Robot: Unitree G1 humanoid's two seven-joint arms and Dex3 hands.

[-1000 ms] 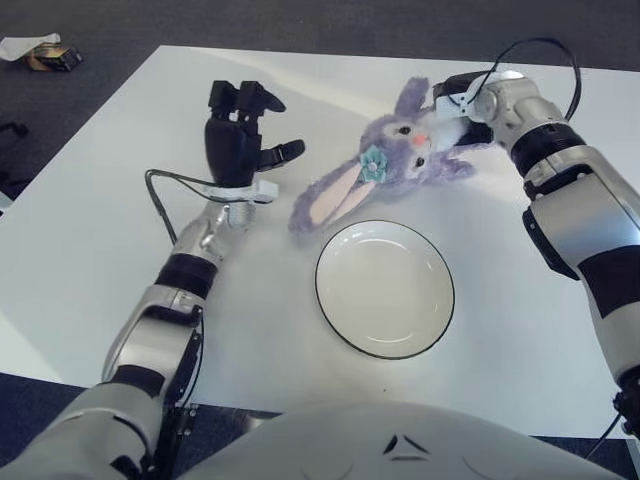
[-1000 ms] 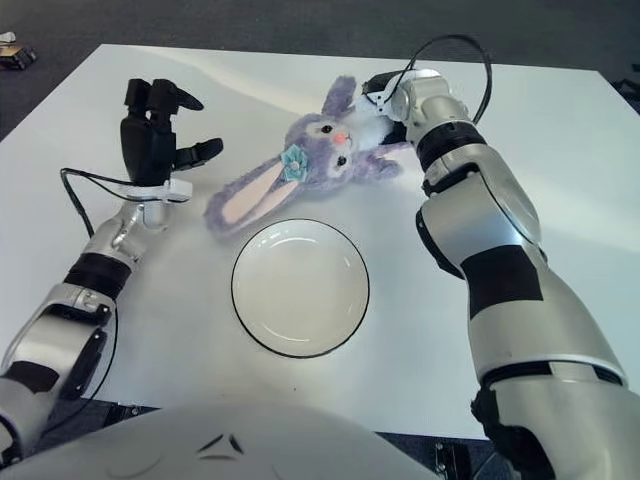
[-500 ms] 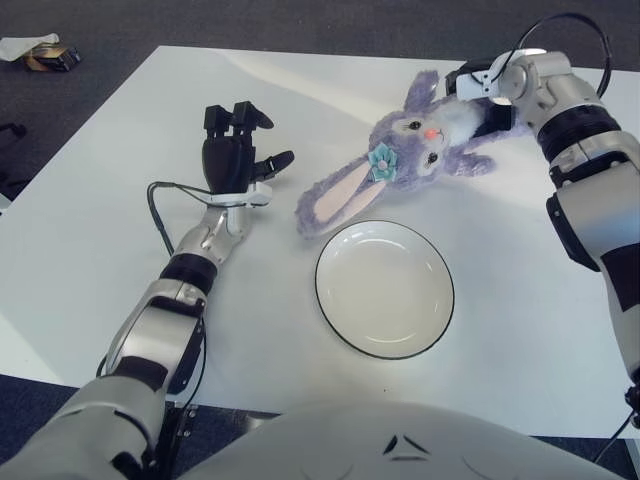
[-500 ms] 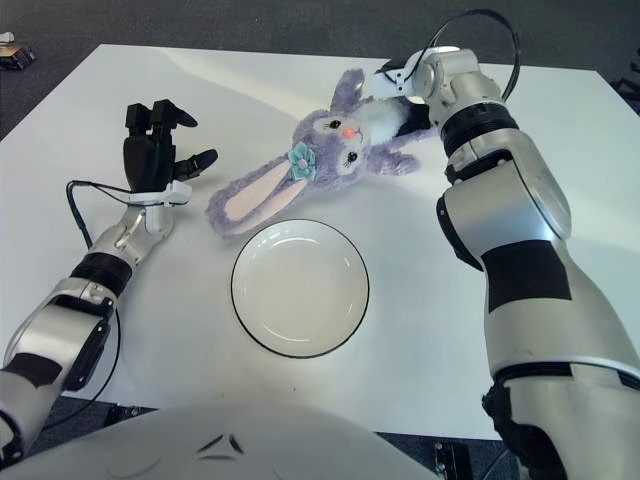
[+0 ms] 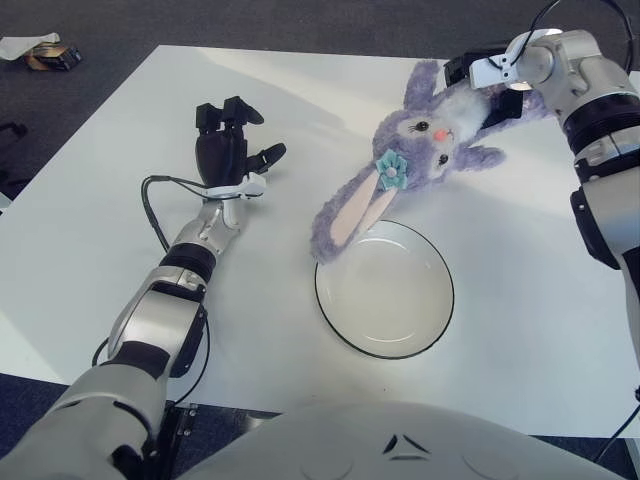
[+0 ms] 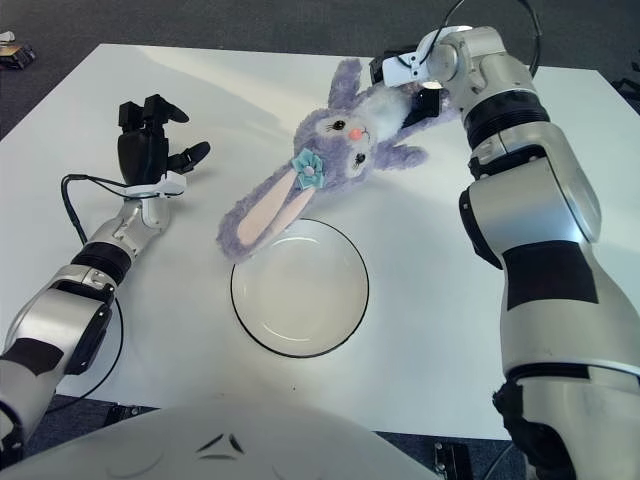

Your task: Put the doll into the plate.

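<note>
- Above the plate's (image 5: 385, 290) 11 o'clock rim: purple rabbit doll (image 5: 430, 135), head tilted, long ear drooping until its tip overlaps the rim; contact there cannot be confirmed.
- Doll body: largely hidden behind the head and the right hand (image 5: 487, 78), which is clamped on it at the plate's 1 o'clock.
- Left hand (image 5: 224, 152): at 10 o'clock, fingers loosely spread, holding nothing.
- White table (image 5: 90, 230): right edge cut off.

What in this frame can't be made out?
- Right hand fingers: only partly visible in both eye views, so the grip itself is partly hidden.
- Doll's body: covered by its head and that hand.
- Whether the drooping ear touches the plate: unclear.
- Left hand holds nothing.
</note>
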